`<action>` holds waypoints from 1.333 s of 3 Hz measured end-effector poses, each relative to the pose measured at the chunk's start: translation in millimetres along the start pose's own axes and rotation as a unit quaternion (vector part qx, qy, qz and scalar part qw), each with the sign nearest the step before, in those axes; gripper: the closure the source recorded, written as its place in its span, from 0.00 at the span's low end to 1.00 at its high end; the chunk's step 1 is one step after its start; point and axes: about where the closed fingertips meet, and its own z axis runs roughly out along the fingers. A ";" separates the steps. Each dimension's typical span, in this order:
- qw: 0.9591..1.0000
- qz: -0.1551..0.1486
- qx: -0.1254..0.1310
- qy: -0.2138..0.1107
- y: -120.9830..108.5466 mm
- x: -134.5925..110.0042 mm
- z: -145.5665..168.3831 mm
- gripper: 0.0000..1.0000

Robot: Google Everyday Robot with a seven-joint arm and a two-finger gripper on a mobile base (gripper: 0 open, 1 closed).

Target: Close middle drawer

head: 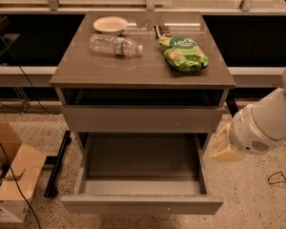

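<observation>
- grey laminate, wide and handle-less, the middle drawer (142,205) stands pulled far out of the grey-brown cabinet (86,70). its flat front panel lies below the gripper and to the view's left of it, and nothing shows in its grey box.
- the pale yellowish gripper (221,149), on a white rounded arm (264,125), hangs just beside the drawer's right wall, near the cabinet's right front corner. no contact with the drawer shows.
- whether the gripper is parted or closed i cannot tell, and nothing can be seen in it.
- it sits behind the front panel, not before it, so by my judgement it is only on approach. a closing push must land on the panel's outward face, so the gripper has to come forward and around.
- the upper grey drawer front (138,119), up and left of the gripper, looks shut or nearly so.
- well above and left of the gripper, a clear plastic water bottle (115,45) lies on its side beside a green crisp bag (183,54) and a pale shallow bowl (110,25). all are clear of the drawer's path, though a hard shove might roll the bottle.
</observation>
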 end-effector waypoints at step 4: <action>0.997 0.046 -0.060 -0.008 36.7 62.3 129.3 1.00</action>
